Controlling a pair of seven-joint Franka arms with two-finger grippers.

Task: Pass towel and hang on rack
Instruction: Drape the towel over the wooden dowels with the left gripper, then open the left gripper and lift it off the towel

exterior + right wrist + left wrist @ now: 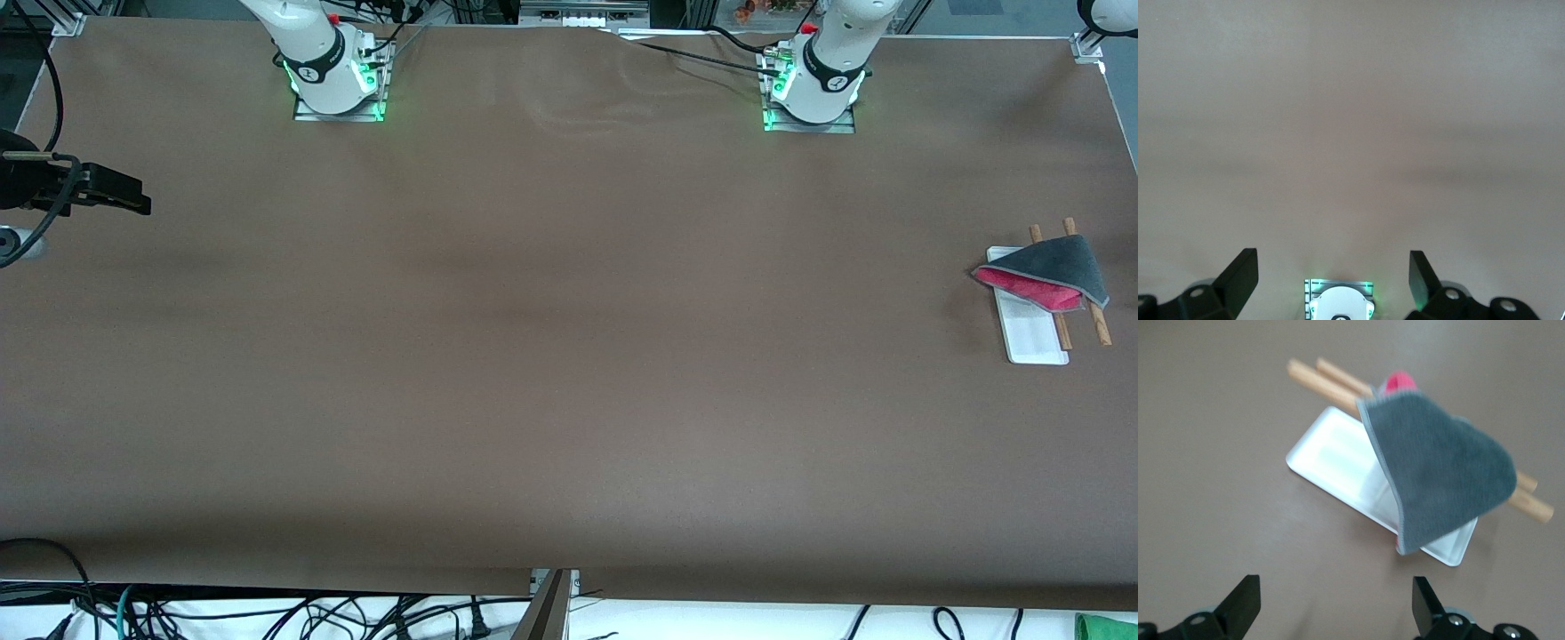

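I note dark grey towel (1060,260) with red-pink underside draped over white-based, wooden-rod rack (1036,340), frame's mid-right edge. Left gripper (1335,607) released, empty, off to the side of rack. Right gripper (1333,283) spread wide, waiting over bare brown table (533,356).

Looks like a robotics lab. Two white arm bases (336,76) (813,89) lit green and bolted on metal plates along one edge of a wide desk (533,356) under plain brown covering. Loose cables (267,613) tangled below the edge nearest the front camera; aluminium framing (582,12) above the bases.
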